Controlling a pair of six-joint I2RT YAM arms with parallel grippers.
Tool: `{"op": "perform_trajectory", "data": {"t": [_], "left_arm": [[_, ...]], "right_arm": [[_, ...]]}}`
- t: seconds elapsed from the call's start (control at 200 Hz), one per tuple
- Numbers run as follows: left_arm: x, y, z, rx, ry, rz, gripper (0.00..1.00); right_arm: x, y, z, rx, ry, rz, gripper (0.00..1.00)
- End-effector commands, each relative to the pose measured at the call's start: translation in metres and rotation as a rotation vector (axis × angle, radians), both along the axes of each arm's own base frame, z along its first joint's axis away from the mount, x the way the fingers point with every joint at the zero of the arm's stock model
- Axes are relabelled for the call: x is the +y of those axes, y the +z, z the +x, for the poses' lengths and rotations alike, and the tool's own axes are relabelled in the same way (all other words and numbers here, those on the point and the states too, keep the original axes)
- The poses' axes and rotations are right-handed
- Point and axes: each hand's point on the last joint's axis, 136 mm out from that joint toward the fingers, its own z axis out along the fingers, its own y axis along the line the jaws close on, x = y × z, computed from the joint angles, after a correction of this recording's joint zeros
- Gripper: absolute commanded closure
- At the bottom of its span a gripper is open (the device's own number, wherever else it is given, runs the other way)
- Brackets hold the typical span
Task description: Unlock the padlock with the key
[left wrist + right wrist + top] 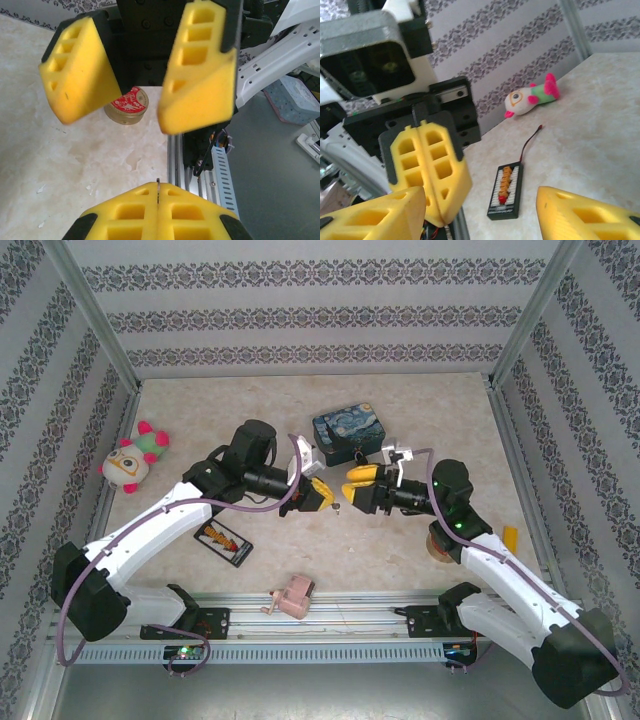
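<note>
Two yellow-padded grippers meet tip to tip above the beige table (420,405). The left gripper (158,200) is pressed together, pinching what looks like the slim dark metal key (158,185) edge-on in its seam. The right gripper (480,215) stands spread, holding nothing. Light, stiff and slick, the key could twist, so it is best held by its flat head. The left wrist view shows that sliver plainly. From above, a dark speck (338,506) under the gap may be the tiny near-black padlock; I cannot tell.

The key (157,184) sticks out from the left tool (158,197).
</note>
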Motion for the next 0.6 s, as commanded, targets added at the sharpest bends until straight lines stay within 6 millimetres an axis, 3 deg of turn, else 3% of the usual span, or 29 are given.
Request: {"op": "perform_trajectory", "data": {"t": [0.0,0.595], "left_arm": [[0.000,0.016,0.001,-0.035,-0.035,-0.043,1.00],[0.004,0.027,0.005,-0.034,-0.020,-0.099,1.00]], "right_arm": [[0.008,0.013,-0.013,-0.081,0.073,0.020,0.43],[0.017,0.002,-0.025,-0.067,0.176,0.001,0.59]]}}
